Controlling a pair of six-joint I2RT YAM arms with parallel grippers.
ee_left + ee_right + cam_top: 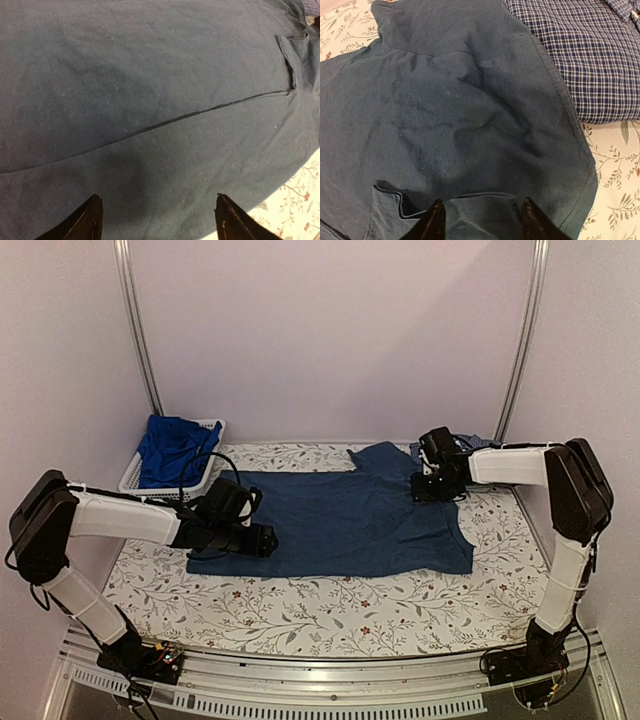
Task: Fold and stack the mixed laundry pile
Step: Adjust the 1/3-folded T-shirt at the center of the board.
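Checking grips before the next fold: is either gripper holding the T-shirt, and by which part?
Nothing is held. The left gripper and the right gripper both stand open above the T-shirt, its cloth lying loose under them, not pinched.

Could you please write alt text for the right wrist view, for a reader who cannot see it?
A dark navy T-shirt fills most of the view, lying on a floral tablecloth. A blue checked shirt lies at the upper right. The right gripper, open, shows at the bottom edge over the T-shirt.

One navy T-shirt (pixel 340 525), one checked shirt (pixel 580 55), one royal-blue garment (pixel 170 450), one white basket (pixel 133 478)
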